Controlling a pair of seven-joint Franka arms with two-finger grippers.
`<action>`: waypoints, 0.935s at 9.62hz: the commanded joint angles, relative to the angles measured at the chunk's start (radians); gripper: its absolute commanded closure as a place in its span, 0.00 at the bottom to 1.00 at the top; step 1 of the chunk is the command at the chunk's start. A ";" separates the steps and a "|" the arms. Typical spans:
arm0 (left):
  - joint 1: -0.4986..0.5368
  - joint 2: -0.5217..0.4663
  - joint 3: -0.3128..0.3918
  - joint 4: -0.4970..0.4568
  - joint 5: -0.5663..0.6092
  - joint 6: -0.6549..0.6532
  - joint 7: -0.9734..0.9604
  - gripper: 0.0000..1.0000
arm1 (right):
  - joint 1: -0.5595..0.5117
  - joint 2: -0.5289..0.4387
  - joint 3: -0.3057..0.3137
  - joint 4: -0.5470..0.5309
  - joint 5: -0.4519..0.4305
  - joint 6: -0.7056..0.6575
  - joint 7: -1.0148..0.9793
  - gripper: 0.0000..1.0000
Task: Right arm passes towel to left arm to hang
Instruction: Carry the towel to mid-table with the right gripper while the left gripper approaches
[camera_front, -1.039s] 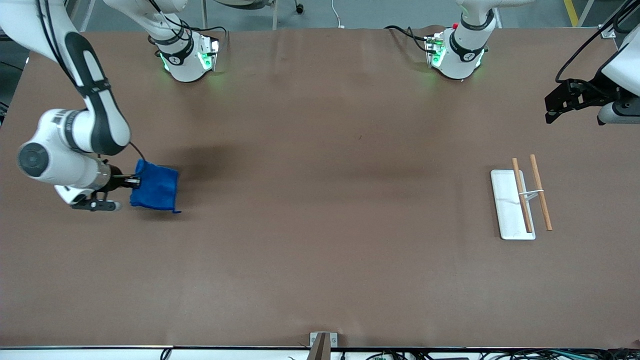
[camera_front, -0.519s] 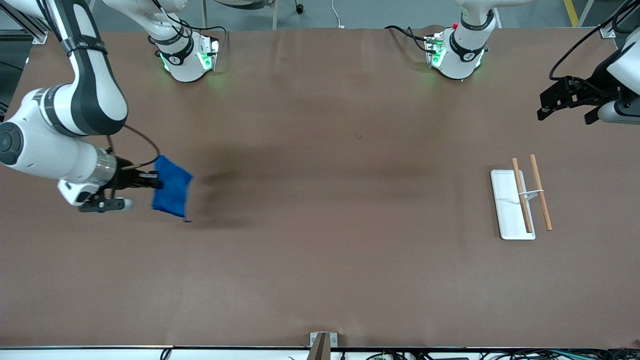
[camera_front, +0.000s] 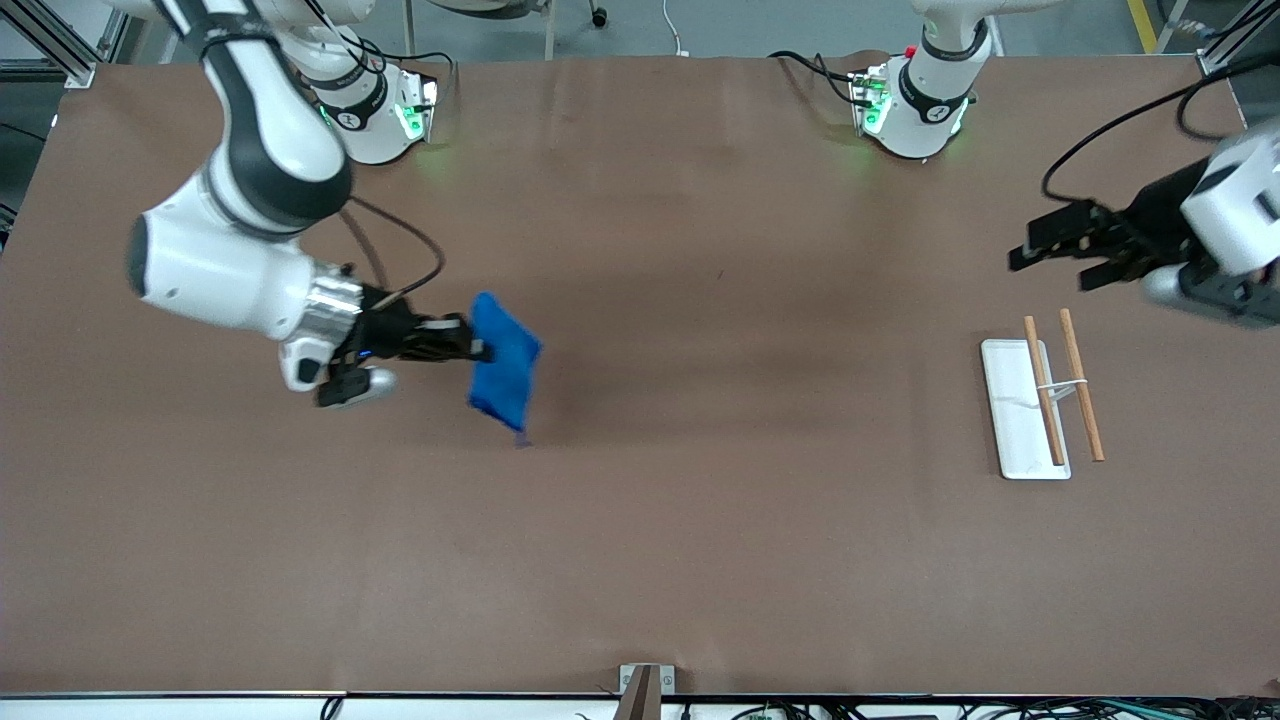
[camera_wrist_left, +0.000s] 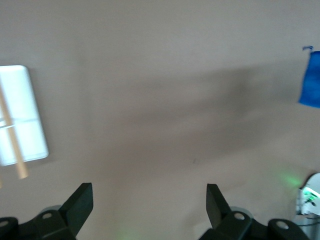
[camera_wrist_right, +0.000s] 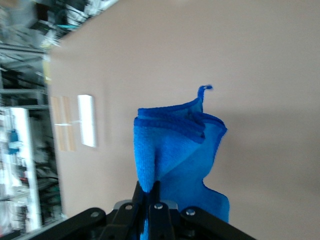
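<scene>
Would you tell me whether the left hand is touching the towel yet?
Apart: front view shows the left hand open near the rack, the towel hanging from the right hand.

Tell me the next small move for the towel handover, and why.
Probably keep carrying the towel toward the left arm's end of the table. The right gripper is shut on it, hanging in the air over the table, while the left gripper waits open above the rack, with a wide gap between them.
</scene>
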 joint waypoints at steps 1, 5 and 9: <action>0.001 0.094 -0.020 -0.041 -0.176 0.012 0.112 0.00 | 0.015 0.084 0.112 0.032 0.172 0.117 0.002 1.00; 0.013 0.127 -0.021 -0.176 -0.538 -0.005 0.174 0.00 | 0.019 0.153 0.232 0.136 0.522 0.115 -0.006 1.00; 0.005 0.229 -0.024 -0.299 -0.897 -0.093 0.220 0.01 | 0.073 0.155 0.259 0.184 0.738 0.121 -0.040 1.00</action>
